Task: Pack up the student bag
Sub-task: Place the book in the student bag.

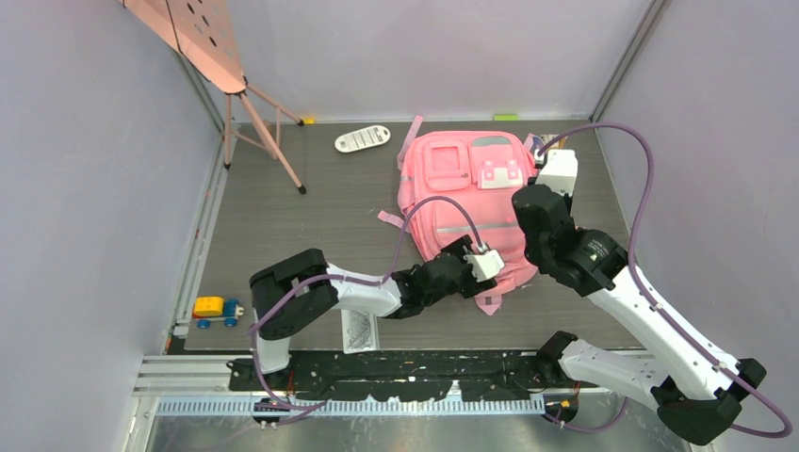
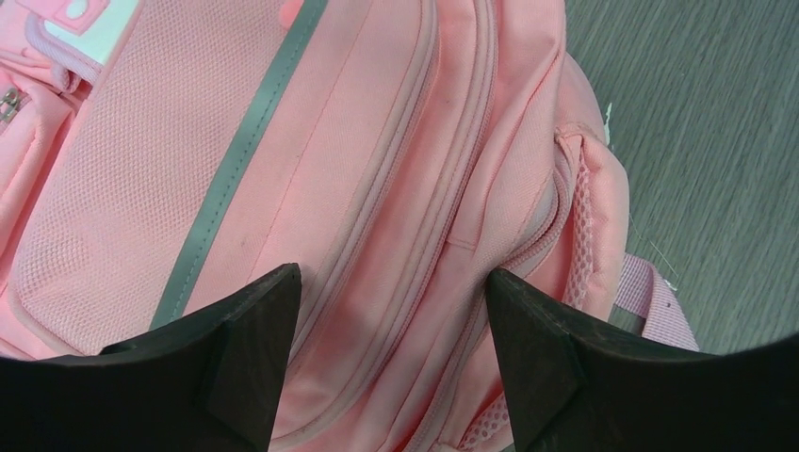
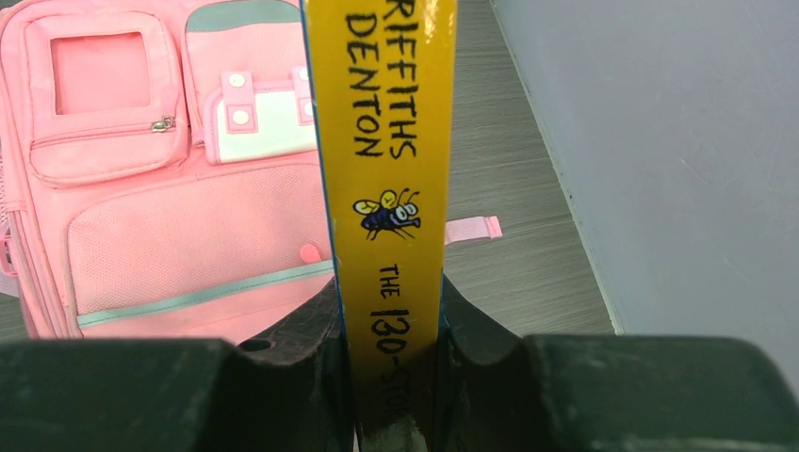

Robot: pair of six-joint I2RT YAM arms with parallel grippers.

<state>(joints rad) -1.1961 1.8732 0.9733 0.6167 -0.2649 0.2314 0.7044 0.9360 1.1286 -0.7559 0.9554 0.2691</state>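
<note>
The student bag (image 1: 462, 188) is a pink backpack lying flat on the grey table, front pockets up. My left gripper (image 1: 497, 271) is open just above the bag's near end. In the left wrist view its fingers (image 2: 391, 273) straddle the zip seams of the bag (image 2: 377, 169). My right gripper (image 1: 546, 162) is at the bag's far right corner, shut on a book (image 1: 539, 143). The right wrist view shows the book's yellow spine (image 3: 386, 141) with black lettering clamped upright between the fingers (image 3: 388, 292), with the bag (image 3: 160, 207) to the left.
A white remote-like object (image 1: 363, 138) lies at the back, left of the bag. A pink stand on thin legs (image 1: 254, 113) fills the back left corner. A yellow and blue toy truck (image 1: 215, 309) sits at the left edge. A pale packet (image 1: 358, 330) lies near the front edge.
</note>
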